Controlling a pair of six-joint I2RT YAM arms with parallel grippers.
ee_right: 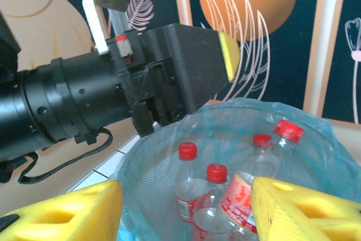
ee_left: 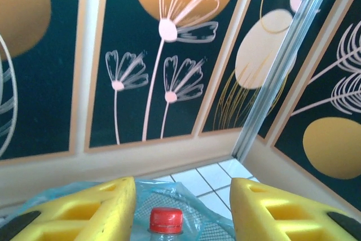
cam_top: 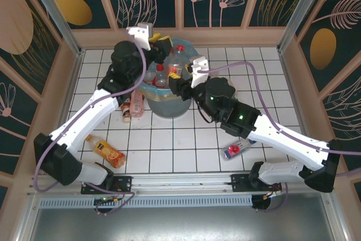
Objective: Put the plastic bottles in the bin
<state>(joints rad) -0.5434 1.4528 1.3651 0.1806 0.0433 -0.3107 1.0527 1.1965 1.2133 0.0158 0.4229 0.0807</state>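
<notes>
Both hands are crowded over the bin, and that is the worry. The left hand hangs released, fingers apart with nothing between them. The right hand is spread too, and I can see nothing clamped in it. From the right wrist, the left hand's black body looms very close above the liner, so either arm swinging away could knock the other or snag the blue bag. That view also shows several red-capped bottles down inside, whereas the left wrist catches just one red cap. From above, more remain on the bench: an orange-labelled bottle, another bottle by the right arm, and some against the bin, which the left arm might scatter.
</notes>
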